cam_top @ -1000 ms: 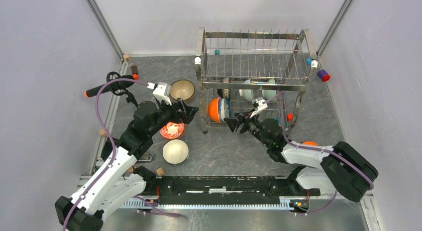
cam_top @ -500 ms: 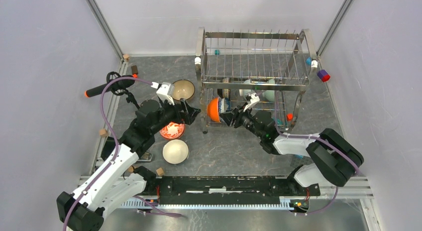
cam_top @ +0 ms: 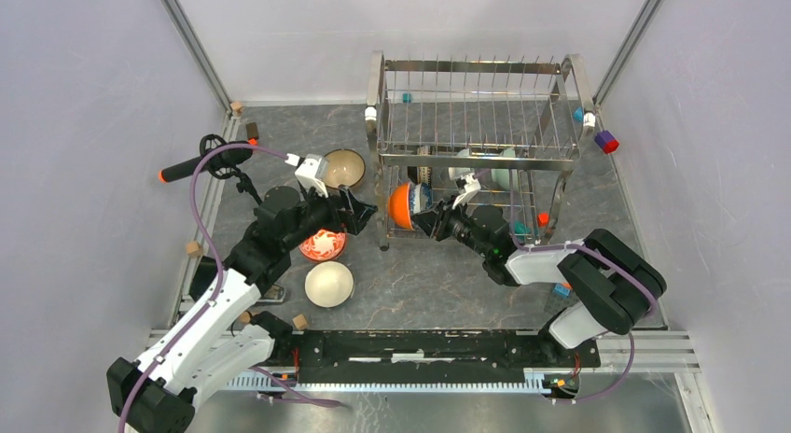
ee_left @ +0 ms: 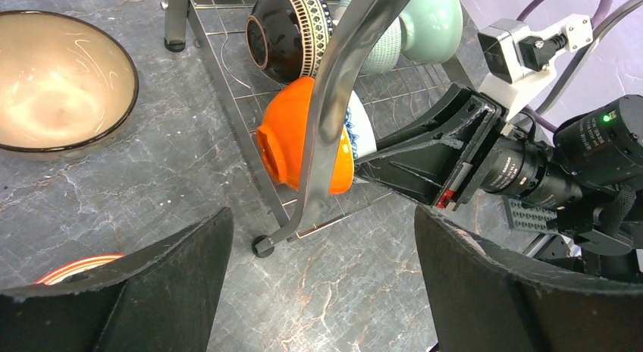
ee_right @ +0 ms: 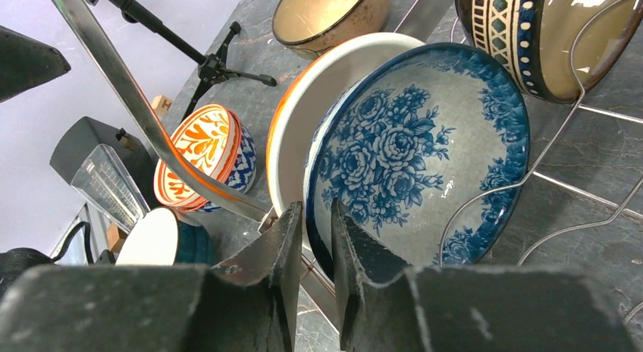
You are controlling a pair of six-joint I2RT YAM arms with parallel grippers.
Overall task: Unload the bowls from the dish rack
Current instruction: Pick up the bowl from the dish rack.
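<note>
The dish rack (cam_top: 476,116) stands at the back right. On its lower tier an orange bowl (cam_top: 401,205) and a blue-and-white bowl (ee_right: 417,155) stand on edge, with a dark patterned bowl (ee_left: 284,29) and pale green bowls (cam_top: 504,176) behind. My right gripper (ee_right: 317,212) is shut on the blue-and-white bowl's rim, one finger inside it, one between it and the orange bowl (ee_right: 303,117). My left gripper (ee_left: 322,291) is open and empty over the table by the rack's front left leg (ee_left: 334,102). A tan bowl (cam_top: 343,168), a red/orange patterned bowl (cam_top: 323,244) and a white bowl (cam_top: 329,284) sit on the table.
A small black tripod with an orange tip (cam_top: 201,162) lies at the left edge. Small wooden blocks (cam_top: 299,321) lie near the front rail. A purple and red block (cam_top: 606,142) hangs at the rack's right side. Grey walls enclose the table.
My right gripper has moved forward and left into the rack's lower tier and closed around the blue-and-white bowl's rim. My left gripper has barely moved.
</note>
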